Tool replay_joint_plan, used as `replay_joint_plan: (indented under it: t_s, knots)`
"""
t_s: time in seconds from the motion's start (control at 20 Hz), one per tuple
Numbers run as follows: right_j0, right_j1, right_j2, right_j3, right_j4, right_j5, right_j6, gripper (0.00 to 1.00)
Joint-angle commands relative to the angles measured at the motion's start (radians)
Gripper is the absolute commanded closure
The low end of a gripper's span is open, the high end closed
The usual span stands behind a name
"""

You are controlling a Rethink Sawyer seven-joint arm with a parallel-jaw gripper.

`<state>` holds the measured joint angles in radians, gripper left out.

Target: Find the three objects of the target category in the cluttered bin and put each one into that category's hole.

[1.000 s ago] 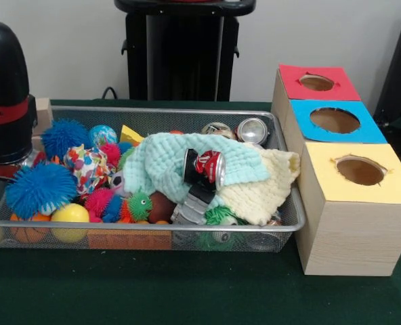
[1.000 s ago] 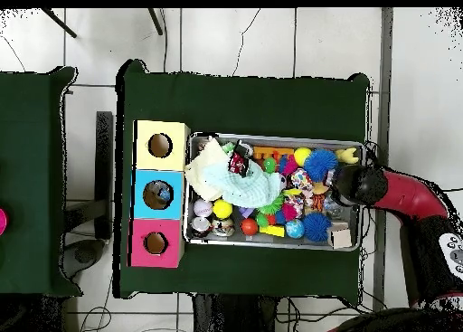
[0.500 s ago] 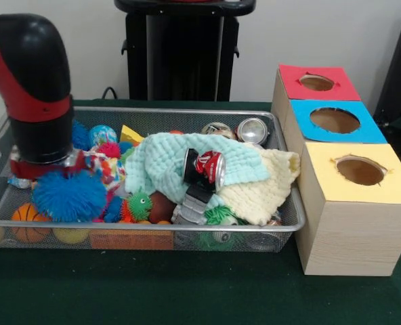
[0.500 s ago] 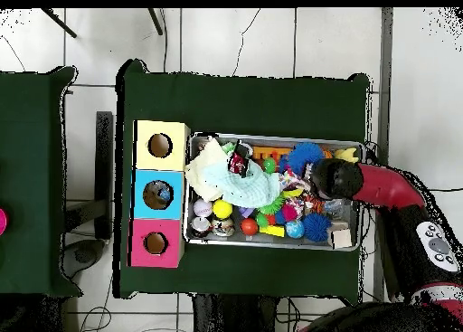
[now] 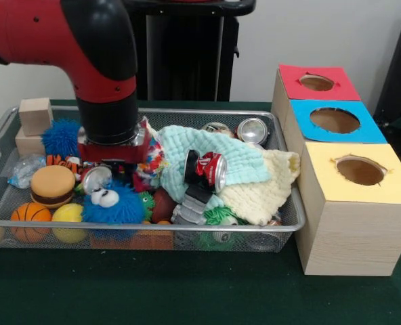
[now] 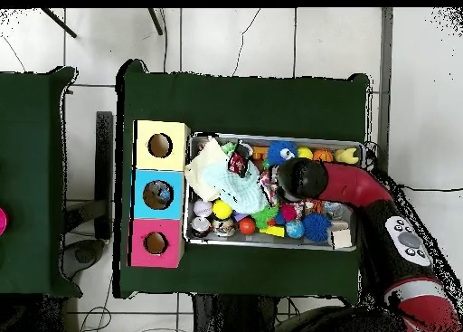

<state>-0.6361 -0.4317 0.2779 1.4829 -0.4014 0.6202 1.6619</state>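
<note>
At the near edge of the bin (image 5: 187, 229), a blue fuzzy toy (image 5: 114, 204) with eyes is seen, with a small basketball (image 5: 30, 217) beside it. Just behind the fuzzy toy, the gripper (image 5: 114, 157) is pushed down among the toys. It cannot be told if it is open or closed, as its end is hidden by the clutter.

The target kind is not named, but cans are guessed. A red can (image 5: 205, 167) is found on top of a pale green cloth (image 5: 241, 162), near the gripper and on the side toward the boxes. It is laid on its side, with its long way pointing about from the gripper toward the boxes. So a turn of the wrist may be needed for it to be grabbed across its round body.

Farther back, 2 silver cans (image 5: 252, 130) are seen at the far wall. The 3 holes are lined up past the bin's end, in the yellow box (image 5: 360, 170) first.
</note>
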Motion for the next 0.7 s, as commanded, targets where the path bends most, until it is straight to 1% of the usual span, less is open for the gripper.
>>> replay_joint_plan:
  t_s: [0.05, 0.3, 0.45, 0.55, 0.7]
  knots:
    - [0.014, -0.004, -0.030, 0.134, 0.073, -0.054, 0.231, 1.00]
    - [0.009, -0.007, -0.044, 0.130, 0.095, -0.052, 0.193, 1.00]
    - [-0.001, -0.033, -0.058, 0.133, 0.099, -0.037, 0.163, 1.00]
    - [-0.022, -0.055, -0.064, 0.129, 0.098, 0.006, 0.121, 1.00]
    - [-0.083, -0.076, -0.053, 0.109, 0.090, 0.067, 0.023, 1.00]
